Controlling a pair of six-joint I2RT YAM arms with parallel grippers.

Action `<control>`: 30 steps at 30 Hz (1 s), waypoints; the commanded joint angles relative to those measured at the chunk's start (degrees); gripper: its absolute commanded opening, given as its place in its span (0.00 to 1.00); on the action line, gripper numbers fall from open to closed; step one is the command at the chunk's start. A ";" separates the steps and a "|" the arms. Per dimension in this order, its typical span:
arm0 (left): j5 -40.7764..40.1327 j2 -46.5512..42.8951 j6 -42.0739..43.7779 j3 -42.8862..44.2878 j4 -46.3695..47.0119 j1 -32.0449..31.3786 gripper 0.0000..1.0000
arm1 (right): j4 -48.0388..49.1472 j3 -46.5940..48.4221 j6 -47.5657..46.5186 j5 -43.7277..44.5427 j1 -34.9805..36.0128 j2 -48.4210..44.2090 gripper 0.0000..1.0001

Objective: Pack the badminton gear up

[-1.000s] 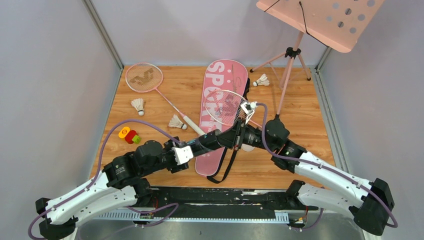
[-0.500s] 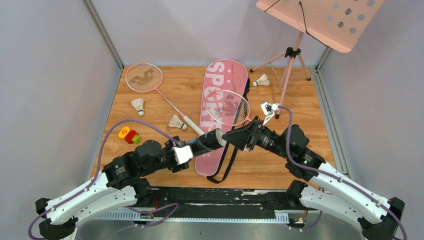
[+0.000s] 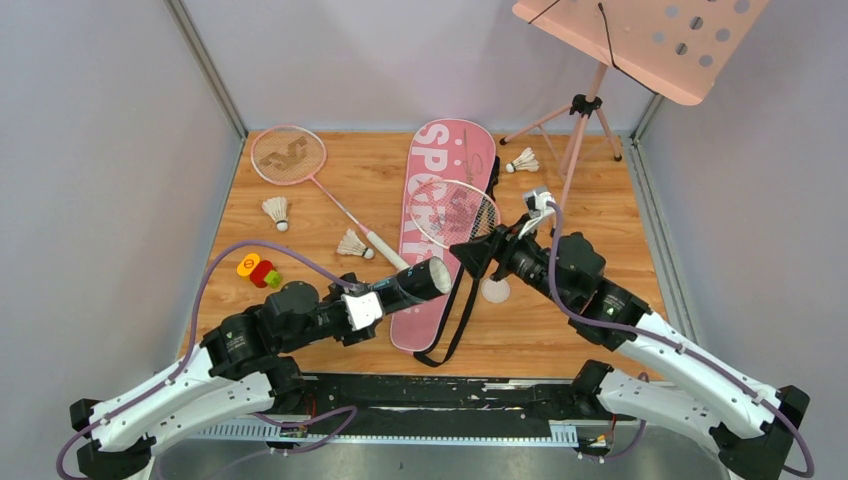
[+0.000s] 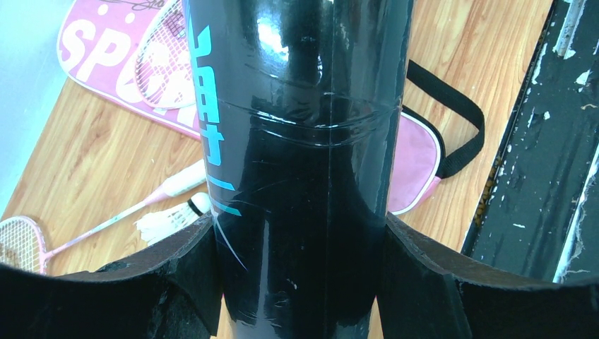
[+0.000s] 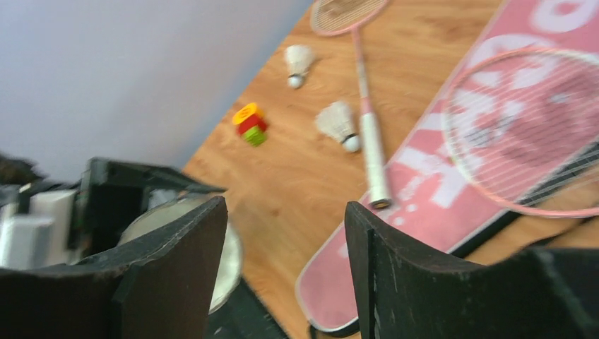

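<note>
Two grippers are in view, close together over the near end of the pink bag [image 3: 440, 190].

**Left gripper** [image 4: 300, 289]: clamped across the black tube [image 3: 418, 283], one finger on each side. It holds the tube off the table with the open mouth turned toward the right arm.

**Right gripper** [image 5: 282, 212]: jaws well apart with nothing between them, hanging just beside the tube's mouth.

**Gear:**
- Two shuttlecocks [image 3: 276, 211] lie loose left of the bag, near the first racket [image 3: 288, 155].
- A third shuttlecock [image 3: 522, 160] lies at the far side by the music stand [image 3: 585, 110].
- The second racket [image 3: 455, 213] rests on the bag.
- A small white round piece [image 3: 494, 290] lies on the boards beside the bag. Whether it is a cap cannot be told.

**Hazards, as judged:**
1. The tube is glossy, and most of its length reaches out beyond the fingers. A nudge from the right arm could turn it or slide it out of the grip.
2. The mouth is tilted upward. Anything inside could roll out if it dips, and the contents are not visible.
3. The arms are nearly touching, so a careless crossing would knock them together.
4. Reaching for the far shuttlecock runs past the stand's legs, and the bag's strap could snag.
5. Feathers will crush under a hard pinch.
</note>
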 commanded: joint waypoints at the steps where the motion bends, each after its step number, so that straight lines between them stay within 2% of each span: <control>1: 0.37 -0.67 0.77 0.97 3.35 0.00 0.51 | -0.54 3.97 -12.75 16.79 -1.88 2.65 0.61; 4: -0.02 -1.11 0.94 1.07 3.37 -0.04 0.51 | 3.51 4.27 -18.91 23.24 -5.04 7.24 0.60; 6: -0.24 -1.50 0.99 1.14 3.36 -0.04 0.50 | 7.98 4.27 -22.77 24.18 -8.83 11.09 0.60; 10: -0.78 -1.79 0.61 1.44 3.18 -0.01 0.50 | 11.39 7.28 -24.97 19.22 -19.50 22.11 0.59; 13: -0.87 -1.45 0.53 1.72 2.97 -0.01 0.50 | 12.44 12.37 -27.98 18.87 -24.24 31.62 0.58; 19: -0.76 -0.35 0.06 2.33 2.09 -0.02 0.50 | 14.95 25.56 -40.54 17.46 -28.75 51.43 0.57; 22: -0.53 -0.26 0.09 2.29 2.01 0.01 0.50 | 14.85 31.46 -50.10 15.42 -29.94 59.32 0.60; 24: 0.00 -0.30 0.11 2.33 2.08 0.03 0.50 | 14.76 33.74 -56.43 13.92 -30.64 62.68 0.63; 26: 0.61 -0.23 0.22 2.23 2.23 -0.05 0.50 | 13.33 34.90 -62.95 7.90 -32.06 64.64 0.64; 30: 2.24 -0.10 0.37 2.21 2.57 -0.03 0.50 | 8.36 38.12 -71.24 1.79 -34.51 67.74 0.63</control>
